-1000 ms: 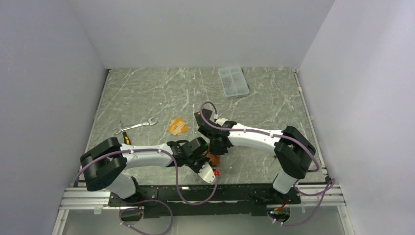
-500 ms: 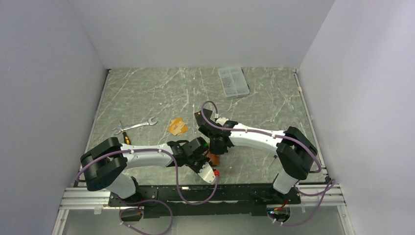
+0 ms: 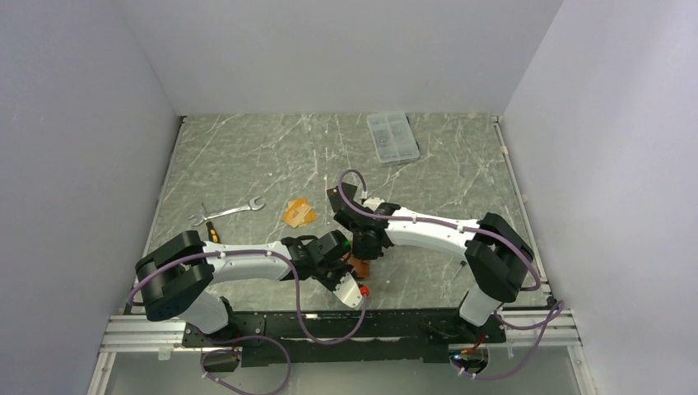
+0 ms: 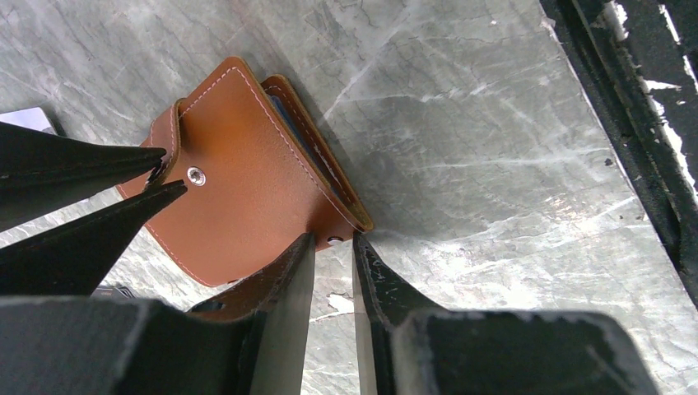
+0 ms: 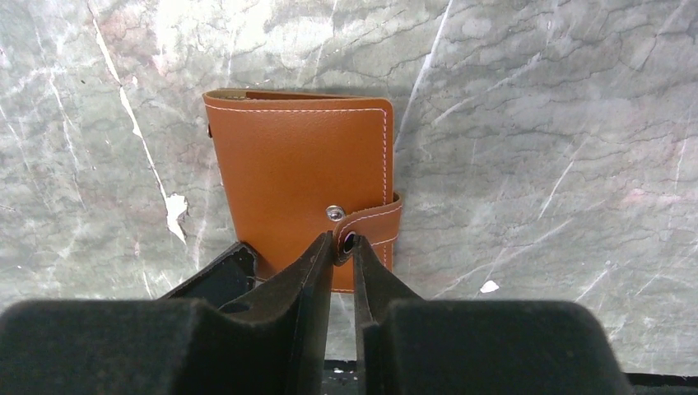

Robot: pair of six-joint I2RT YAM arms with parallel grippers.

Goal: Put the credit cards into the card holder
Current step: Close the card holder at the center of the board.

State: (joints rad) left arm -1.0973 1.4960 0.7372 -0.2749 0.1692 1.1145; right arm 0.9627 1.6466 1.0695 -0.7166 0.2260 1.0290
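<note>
The brown leather card holder lies folded on the table near the front edge, and both grippers meet on it in the top view. My right gripper is shut on its snap tab, which is lifted off the stud. My left gripper pinches the holder's near corner. The orange-tan card lies apart, behind the left arm. A pale corner at the edge of the left wrist view may be the silver-grey card. The black card is hidden.
A clear compartment box sits at the back of the table. A wrench and a small screwdriver lie at the left. The black frame rail runs along the table's near edge, close to the holder.
</note>
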